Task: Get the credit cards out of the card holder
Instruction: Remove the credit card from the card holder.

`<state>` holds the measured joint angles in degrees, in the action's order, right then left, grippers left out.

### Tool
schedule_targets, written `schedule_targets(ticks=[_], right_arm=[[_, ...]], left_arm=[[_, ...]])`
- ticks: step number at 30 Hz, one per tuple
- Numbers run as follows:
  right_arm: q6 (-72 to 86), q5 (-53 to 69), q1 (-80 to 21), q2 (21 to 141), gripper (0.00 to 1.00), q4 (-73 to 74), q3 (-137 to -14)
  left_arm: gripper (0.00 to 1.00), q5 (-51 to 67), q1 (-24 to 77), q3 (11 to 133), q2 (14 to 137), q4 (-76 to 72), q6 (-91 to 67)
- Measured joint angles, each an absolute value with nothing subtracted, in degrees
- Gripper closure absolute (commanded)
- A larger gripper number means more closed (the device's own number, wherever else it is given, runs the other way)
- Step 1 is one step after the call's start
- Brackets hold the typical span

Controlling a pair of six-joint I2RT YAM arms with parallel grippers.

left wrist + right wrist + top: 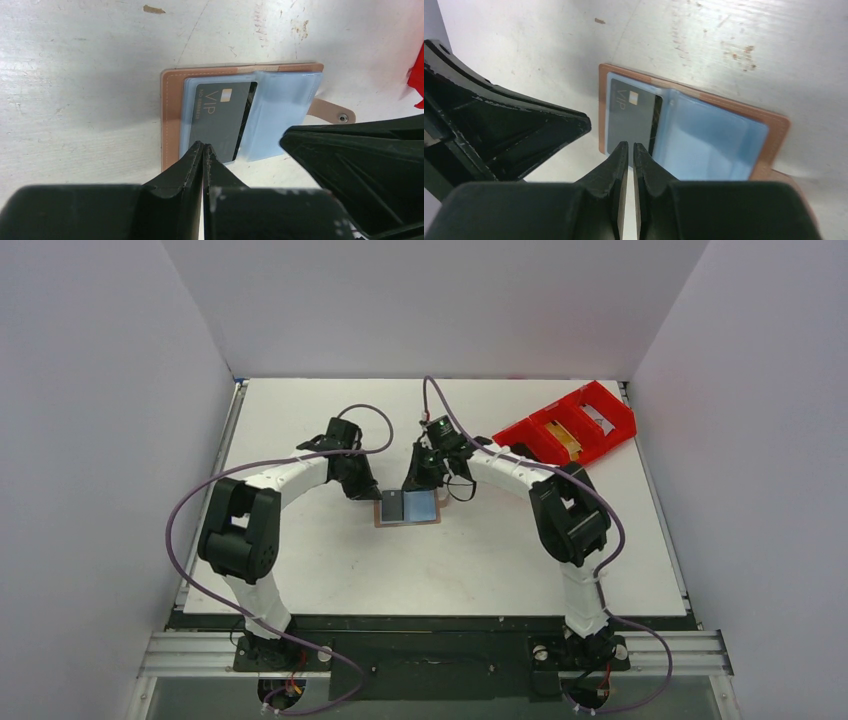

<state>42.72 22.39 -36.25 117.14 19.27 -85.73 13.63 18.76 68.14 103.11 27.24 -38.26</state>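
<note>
The card holder (408, 508) lies open and flat mid-table, with a tan border (171, 115) and pale blue-grey sleeves (709, 145). A dark grey credit card marked VIP (220, 115) sits in its left sleeve (631, 120). My left gripper (203, 145) is shut with nothing between its jaws, its tips at the far left corner of the holder by the card. My right gripper (630, 145) is at the card's far edge too, its jaws parted by a narrow gap with nothing in it. In the top view, both grippers (366, 490) (420, 480) crowd the holder's far side.
A red compartment tray (567, 425) stands at the back right of the table and holds a few small items. The holder's tab with its snap (334, 111) sticks out to the right. White walls enclose the table on three sides.
</note>
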Motion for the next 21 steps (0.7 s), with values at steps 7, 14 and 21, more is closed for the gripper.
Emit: schedule_targets(ticks=[7, 14, 21], right_arm=[[42.8, 23.0, -38.3, 120.8, 0.90, 20.5, -87.7], [42.8, 22.9, -38.2, 122.4, 0.89, 21.4, -87.7], [42.8, 22.9, -37.8, 122.5, 0.88, 21.3, -87.2]], left_arm=[[1.00, 13.5, 18.8, 67.8, 103.2, 27.2, -38.3], [1.00, 13.5, 18.8, 67.8, 104.5, 26.7, -38.3], [1.00, 13.4, 18.8, 67.2, 106.1, 26.1, -38.3]])
